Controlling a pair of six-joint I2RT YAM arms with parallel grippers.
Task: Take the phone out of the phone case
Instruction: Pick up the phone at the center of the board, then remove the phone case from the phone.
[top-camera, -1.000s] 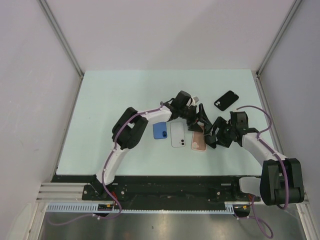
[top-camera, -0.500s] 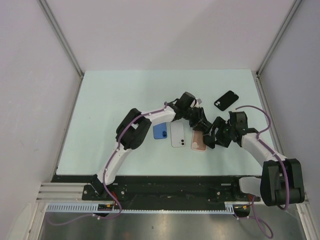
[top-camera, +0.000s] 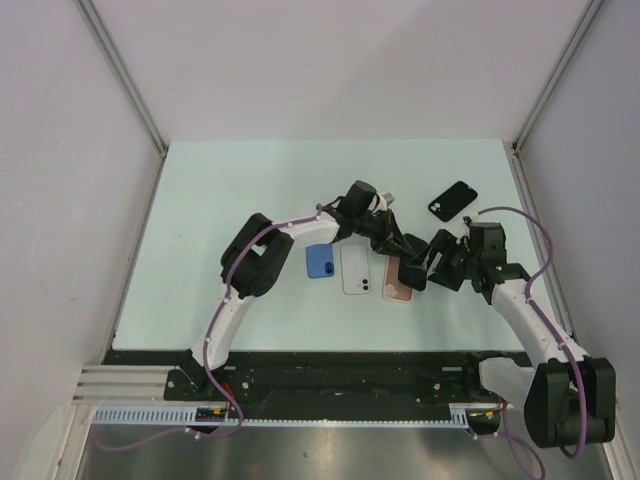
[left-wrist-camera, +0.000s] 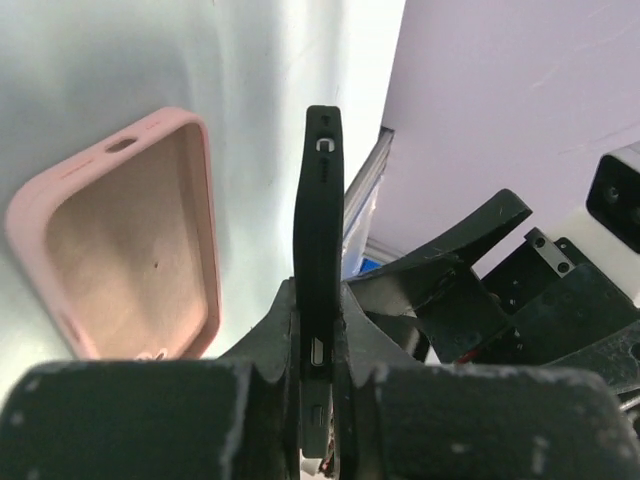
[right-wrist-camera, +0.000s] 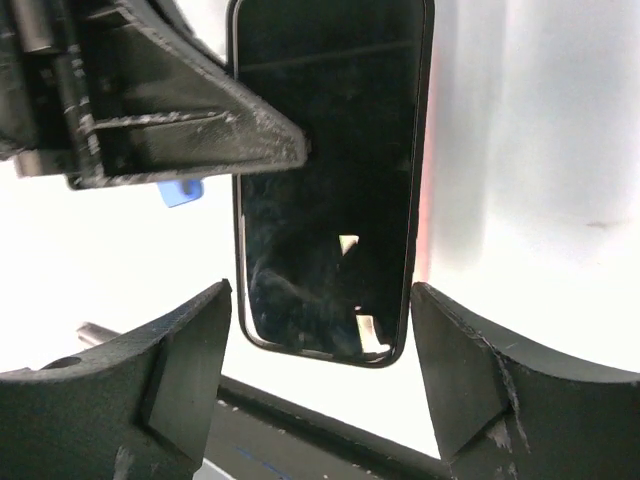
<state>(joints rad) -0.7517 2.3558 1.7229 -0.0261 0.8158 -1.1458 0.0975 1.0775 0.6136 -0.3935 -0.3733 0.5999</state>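
My left claw (left-wrist-camera: 318, 395) clenched a flat black phone (left-wrist-camera: 320, 230) edgewise. A pink silicone case (left-wrist-camera: 130, 250) lay to its left. My right claw (right-wrist-camera: 320, 338) gaped wide.

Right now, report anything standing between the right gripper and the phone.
Nothing visible does. The phone sits in the gap of the open right gripper, with both of its long edges bare there. The left gripper is shut on it, one finger lying across the upper screen and the left long edge.

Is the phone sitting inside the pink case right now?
No: in the left wrist view the pink case lies empty, while the left gripper clamps the phone edge-on beside it.
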